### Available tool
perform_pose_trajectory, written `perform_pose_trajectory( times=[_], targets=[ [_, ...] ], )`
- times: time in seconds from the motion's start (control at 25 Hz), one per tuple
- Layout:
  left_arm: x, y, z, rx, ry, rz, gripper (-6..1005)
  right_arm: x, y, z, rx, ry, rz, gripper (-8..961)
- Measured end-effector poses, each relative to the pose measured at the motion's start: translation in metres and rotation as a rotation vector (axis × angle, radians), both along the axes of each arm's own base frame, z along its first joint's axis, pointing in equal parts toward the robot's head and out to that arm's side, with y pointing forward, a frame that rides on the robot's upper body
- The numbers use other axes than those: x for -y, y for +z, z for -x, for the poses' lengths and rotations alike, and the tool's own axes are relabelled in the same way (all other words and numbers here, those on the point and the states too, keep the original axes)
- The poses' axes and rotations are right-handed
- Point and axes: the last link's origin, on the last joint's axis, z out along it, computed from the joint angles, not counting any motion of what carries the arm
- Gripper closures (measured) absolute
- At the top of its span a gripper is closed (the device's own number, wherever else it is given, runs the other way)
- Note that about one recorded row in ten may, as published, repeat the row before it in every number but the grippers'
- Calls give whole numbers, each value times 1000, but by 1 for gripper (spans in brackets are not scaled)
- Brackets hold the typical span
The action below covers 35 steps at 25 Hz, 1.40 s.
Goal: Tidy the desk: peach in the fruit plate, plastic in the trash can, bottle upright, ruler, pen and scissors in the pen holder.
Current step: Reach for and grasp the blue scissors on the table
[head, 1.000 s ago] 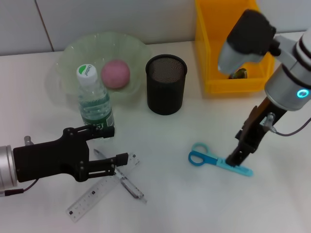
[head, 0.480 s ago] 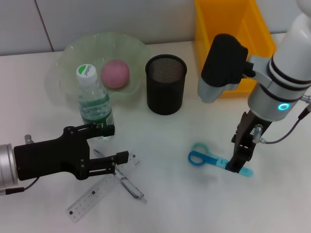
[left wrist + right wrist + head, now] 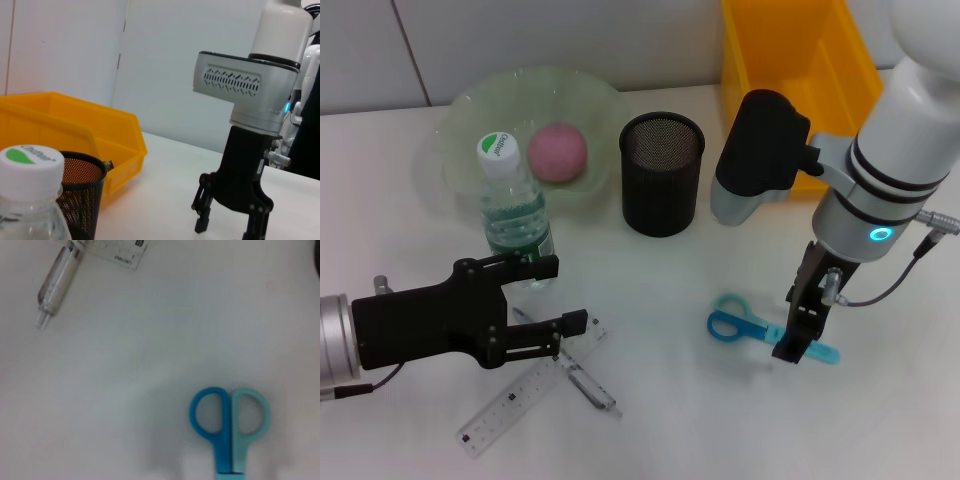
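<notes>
The blue scissors (image 3: pixel 744 323) (image 3: pixel 227 425) lie flat on the white desk. My right gripper (image 3: pixel 798 342) (image 3: pixel 227 226) hangs open over their blade end. The pink peach (image 3: pixel 557 152) rests in the green fruit plate (image 3: pixel 460 108). In front of the plate the bottle (image 3: pixel 516 214) (image 3: pixel 30 200) stands upright. My left gripper (image 3: pixel 556 296) is open and empty just in front of the bottle, above the clear ruler (image 3: pixel 510 402) (image 3: pixel 120 252) and the pen (image 3: pixel 584 381) (image 3: pixel 56 289). The black mesh pen holder (image 3: pixel 662 172) (image 3: pixel 80 195) stands mid-desk.
The yellow bin (image 3: pixel 790 60) (image 3: pixel 65 130) stands at the back right, behind my right arm. A tiled wall runs along the desk's far edge. Bare white desk lies between the scissors and the pen.
My right arm has swung left, and its gripper has shifted a little left along the scissors' blades. The left arm and every object have stayed put.
</notes>
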Motion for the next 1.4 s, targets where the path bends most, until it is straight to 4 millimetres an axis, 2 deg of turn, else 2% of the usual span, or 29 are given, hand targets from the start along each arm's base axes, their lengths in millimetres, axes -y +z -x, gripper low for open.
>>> perform_pose_trajectory(
  times=[0.2,1.4],
  targets=[
    [-1,-1,-1,2,-2,2,209,2,-6,0,-18,-29,22,200],
    [0,-1,0,0,-1,0,210,2,-12,-2,31,-13,-4,203]
  ],
)
